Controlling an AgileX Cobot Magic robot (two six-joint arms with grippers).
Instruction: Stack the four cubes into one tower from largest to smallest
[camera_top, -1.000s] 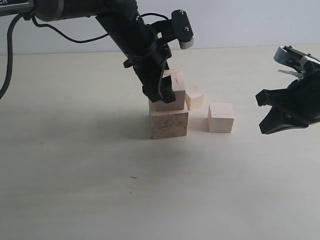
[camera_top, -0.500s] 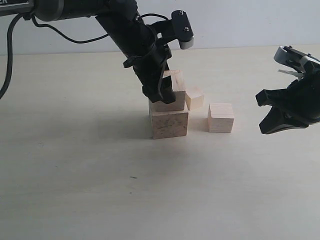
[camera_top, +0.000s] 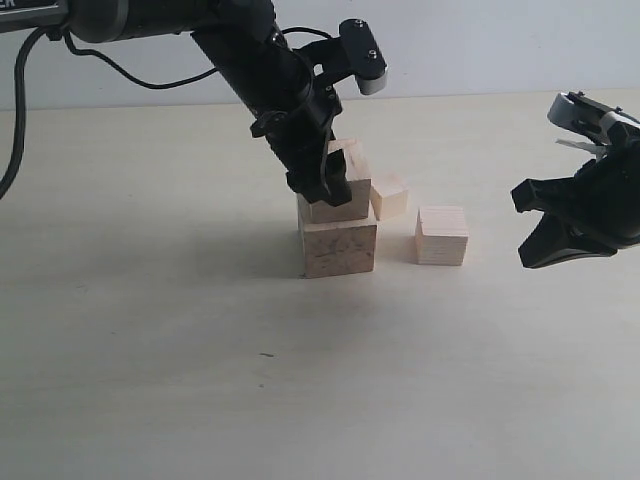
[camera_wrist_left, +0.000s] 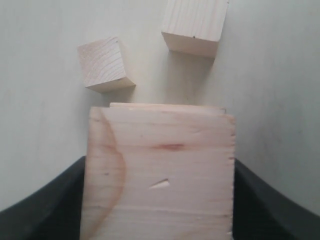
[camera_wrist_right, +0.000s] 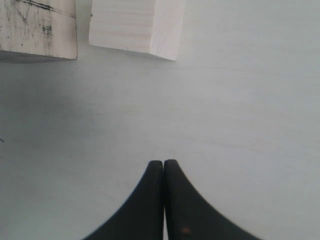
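Only the left arm (camera_top: 262, 70) has tipped a tiny bit. The left jaws are pinching the 2nd cube (camera_top: 352, 185) by 2 flat sides, and it is sitting on the largest cube (camera_top: 338, 248) near the desk's (camera_top: 150, 350) middle. The wood is looking light, hard and smooth, so it is likely slipping easily. The right jaws are pressing together, holding nothing.

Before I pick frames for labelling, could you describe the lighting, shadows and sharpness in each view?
Exterior view: soft, even light, a faint shadow on the table beside the bottom cube, no glare. Left wrist view: the gripped cube is sharp, its grain readable; the smallest cube casts a soft shadow. Right wrist view: cooler, bluish cast; the shut right end effector looks solid black.
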